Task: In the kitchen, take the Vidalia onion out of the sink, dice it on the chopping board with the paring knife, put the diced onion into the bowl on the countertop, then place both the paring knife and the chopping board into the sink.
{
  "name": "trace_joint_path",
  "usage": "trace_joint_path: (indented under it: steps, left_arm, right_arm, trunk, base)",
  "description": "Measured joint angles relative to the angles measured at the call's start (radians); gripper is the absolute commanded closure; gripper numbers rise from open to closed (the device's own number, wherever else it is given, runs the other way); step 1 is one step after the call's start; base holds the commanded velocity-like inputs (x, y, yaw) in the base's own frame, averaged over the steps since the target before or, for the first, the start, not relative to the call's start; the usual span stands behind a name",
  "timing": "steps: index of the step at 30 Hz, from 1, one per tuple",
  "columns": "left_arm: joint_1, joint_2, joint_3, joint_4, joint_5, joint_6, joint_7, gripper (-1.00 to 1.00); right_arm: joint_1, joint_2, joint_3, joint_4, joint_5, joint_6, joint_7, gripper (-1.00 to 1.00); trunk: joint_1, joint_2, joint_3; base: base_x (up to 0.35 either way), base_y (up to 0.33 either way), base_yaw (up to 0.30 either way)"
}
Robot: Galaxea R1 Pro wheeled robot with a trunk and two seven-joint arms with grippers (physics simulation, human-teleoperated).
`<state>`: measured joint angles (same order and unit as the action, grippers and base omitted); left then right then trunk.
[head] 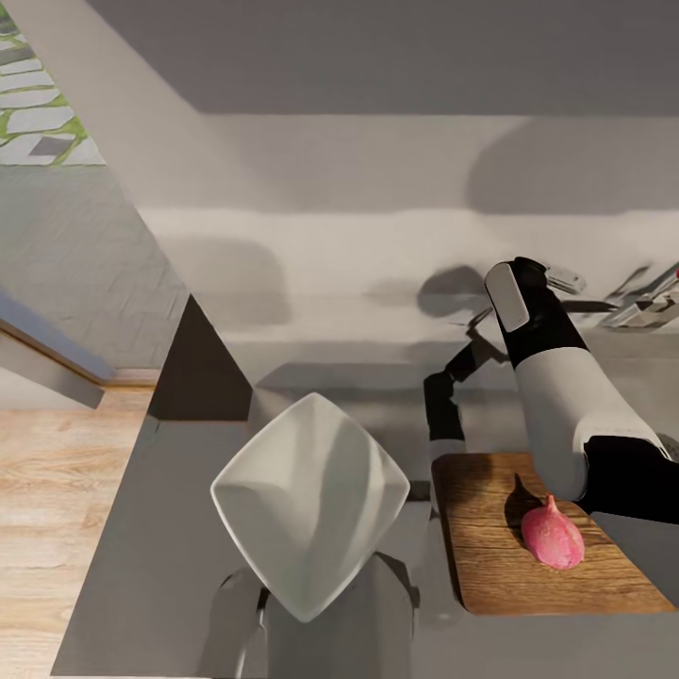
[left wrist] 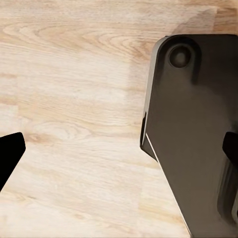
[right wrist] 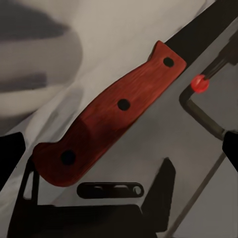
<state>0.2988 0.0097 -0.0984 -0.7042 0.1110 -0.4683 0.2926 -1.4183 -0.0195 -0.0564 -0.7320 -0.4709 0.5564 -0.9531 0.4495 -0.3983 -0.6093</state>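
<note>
Vidalia onion (head: 553, 535) on chopping board (head: 500, 566) (unlabelled) — whole

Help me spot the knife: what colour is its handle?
Reddish-brown handle with three dark rivets; the right wrist view shows it best.

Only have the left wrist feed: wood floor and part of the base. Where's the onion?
Observer: Head view has the Vidalia onion lying whole on the chopping board.
Operator: Knife picked up?
Observer: No. In the right wrist view the paring knife lies flat on a grey surface, and the right gripper is open with one finger on each side of the handle, not clamped.
Operator: Bowl?
Observer: In the head view the bowl sits on the countertop to the robot's left of the board, with nothing in it.
</note>
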Motion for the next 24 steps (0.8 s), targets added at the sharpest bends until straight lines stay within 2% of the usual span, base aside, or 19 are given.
trace_joint_path:
  steps: [8,11,13,16,24]
  left_arm:
    - [0.000,0.000,0.000,0.000,0.000,0.000,0.000,-1.00]
    - [0.000,0.000,0.000,0.001,0.000,0.000,0.000,-1.00]
    - [0.000,0.000,0.000,0.002,0.000,0.000,0.000,-1.00]
    - [0.000,0.000,0.000,0.003,0.000,0.000,0.000,-1.00]
    - [0.000,0.000,0.000,0.008,0.000,0.000,0.000,-1.00]
  right_arm:
    - [0.000,0.000,-0.008,-0.003,-0.004,-0.001,0.000,-1.00]
    - [-0.001,0.000,-0.034,-0.004,-0.006,-0.010,0.001,-1.00]
    - [0.000,0.000,-0.066,-0.018,-0.007,-0.009,0.001,-1.00]
    - [0.000,-0.001,-0.085,-0.032,-0.007,-0.007,0.000,-1.00]
    - [0.000,0.001,-0.091,-0.043,-0.004,-0.005,0.000,-1.00]
  trunk:
    - [0.000,0.000,-0.013]
    - [0.000,0.000,-0.017]
    - [0.000,-0.001,-0.021]
    - [0.000,-0.001,-0.025]
    - [0.000,-0.001,-0.030]
  base:
    - [0.000,0.000,0.000]
    - [0.000,0.000,0.000]
    - [0.000,0.000,0.000]
    - [0.000,0.000,0.000]
    - [0.000,0.000,0.000]
